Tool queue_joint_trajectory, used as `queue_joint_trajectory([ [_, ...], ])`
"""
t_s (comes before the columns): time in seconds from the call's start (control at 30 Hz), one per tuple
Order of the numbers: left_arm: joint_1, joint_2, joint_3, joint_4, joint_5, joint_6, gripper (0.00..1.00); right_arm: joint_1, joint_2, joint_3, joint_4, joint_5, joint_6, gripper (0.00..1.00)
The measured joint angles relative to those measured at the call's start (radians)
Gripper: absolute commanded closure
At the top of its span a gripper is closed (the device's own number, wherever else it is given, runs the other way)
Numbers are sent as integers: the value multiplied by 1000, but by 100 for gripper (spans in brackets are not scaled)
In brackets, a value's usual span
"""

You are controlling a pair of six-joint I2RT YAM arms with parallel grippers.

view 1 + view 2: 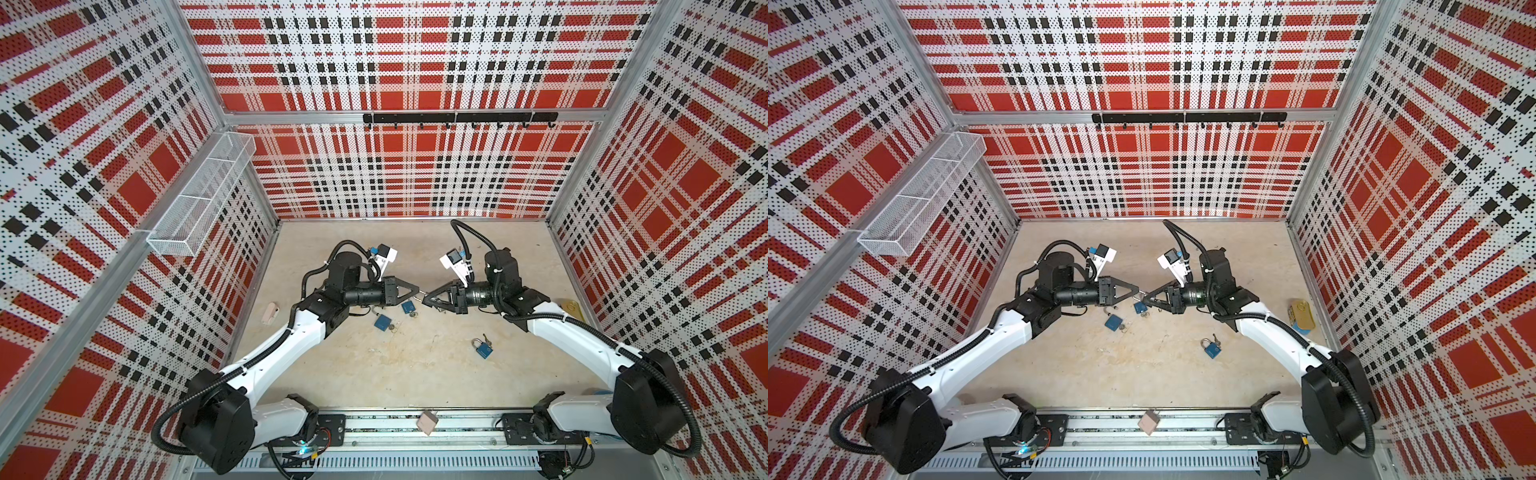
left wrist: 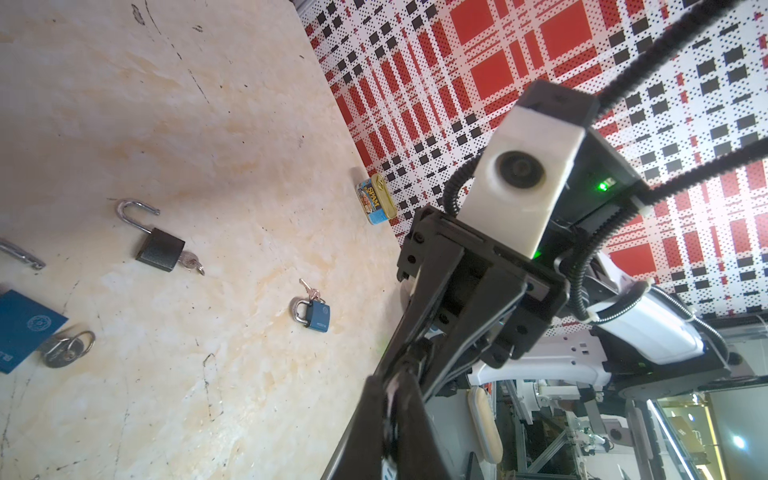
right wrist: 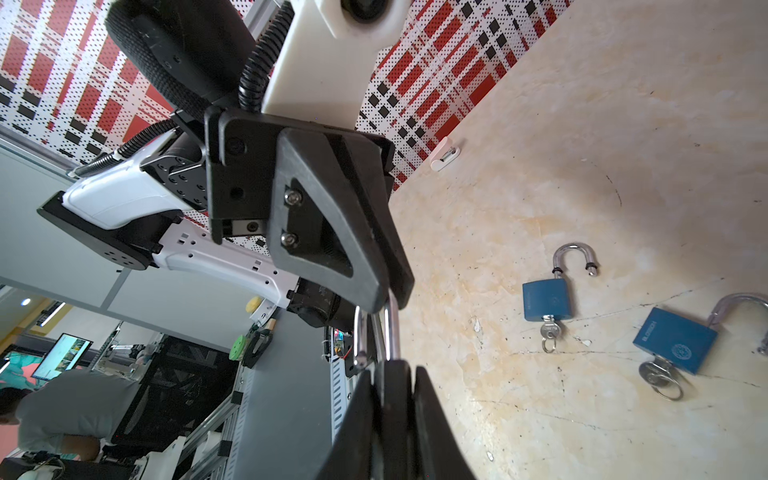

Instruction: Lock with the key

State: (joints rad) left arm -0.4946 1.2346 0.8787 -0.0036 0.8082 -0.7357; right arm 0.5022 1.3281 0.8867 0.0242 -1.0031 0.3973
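The right gripper [image 3: 392, 376] is clenching the padlock [image 3: 392, 395] by its dark body. The left gripper [image 3: 390, 296] is pinching the shackle [image 3: 360, 332], well above the table [image 3: 582, 124]. Its key is not showing. Advise pushing the shackle straight in while bracing the body.

Mid-frame in both top views, what the left gripper [image 1: 417, 292] and right gripper [image 1: 424, 300] pinch is too small to tell; in the right wrist view fingers [image 3: 353, 424] hide the padlock [image 3: 389, 332] body from you; at right in a top view the right arm [image 1: 557, 328] half hides the tin [image 1: 573, 308]
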Motion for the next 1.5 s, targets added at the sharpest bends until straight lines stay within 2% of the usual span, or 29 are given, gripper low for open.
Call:
queue_joint_trajectory([
  [0.17, 2, -11, -10, 16, 0, 3, 100, -1, 9, 0, 38, -30, 57, 100],
  [0.37, 9, -31, -19, 42, -4, 14, 100, -5, 32, -3, 147, -82, 182, 100],
  [0.97, 13, -37, -32, 79, -48, 57, 100, -26, 168, -66, 658, -214, 617, 100],
  [1.2, -3, -35, -32, 94, -56, 64, 100, -26, 179, -71, 725, -225, 673, 100],
  [1.5, -46, -35, -38, 101, -127, 63, 100, -41, 177, -71, 679, -229, 631, 100],
])
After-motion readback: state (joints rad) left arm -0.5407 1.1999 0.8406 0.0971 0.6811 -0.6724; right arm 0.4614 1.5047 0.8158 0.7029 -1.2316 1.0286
